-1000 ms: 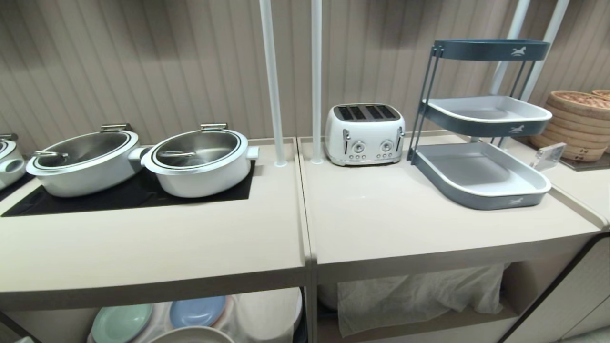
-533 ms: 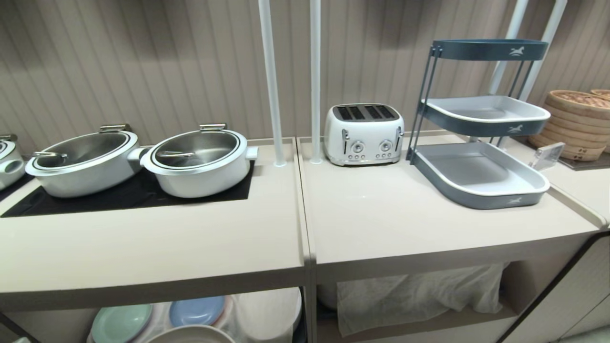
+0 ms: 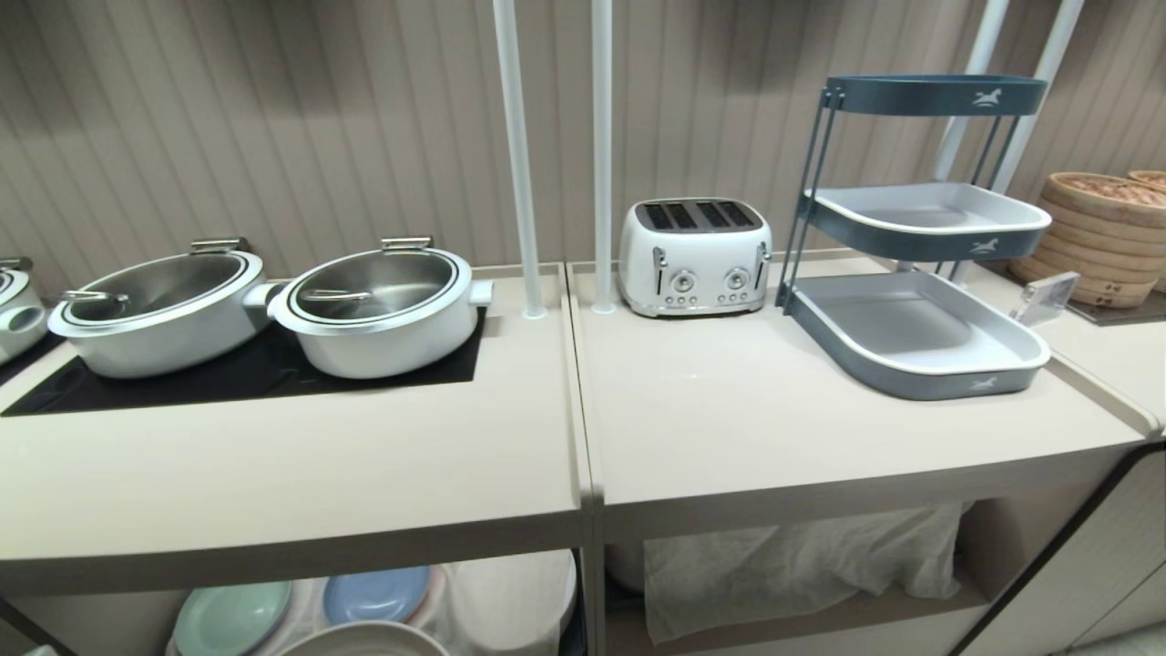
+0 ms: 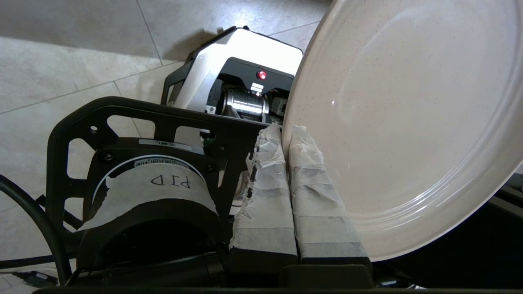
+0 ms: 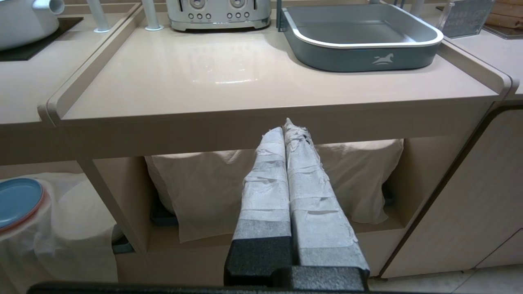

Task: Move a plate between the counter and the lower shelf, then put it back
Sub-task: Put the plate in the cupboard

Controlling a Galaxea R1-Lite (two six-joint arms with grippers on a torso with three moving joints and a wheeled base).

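My left gripper [image 4: 284, 132] is shut on the rim of the plate [image 4: 400, 122], a cream-beige plate with a low raised rim. In the left wrist view the plate is held roughly level above the tiled floor and my base. Only an arc of the plate [image 3: 364, 640] shows in the head view, at the bottom edge, in front of the lower shelf [image 3: 492, 601] and below the counter [image 3: 273, 465]. The left gripper itself is outside the head view. My right gripper [image 5: 286, 126] is shut on nothing and hangs parked in front of the neighbouring bay.
A mint-green plate [image 3: 232, 618] and a blue plate [image 3: 378, 594] lie on cloth-draped stacks in the lower shelf. Two white pots [image 3: 378, 310] stand on the counter's black panel. A white toaster [image 3: 695, 257] and a tiered tray rack [image 3: 920, 333] occupy the adjoining section.
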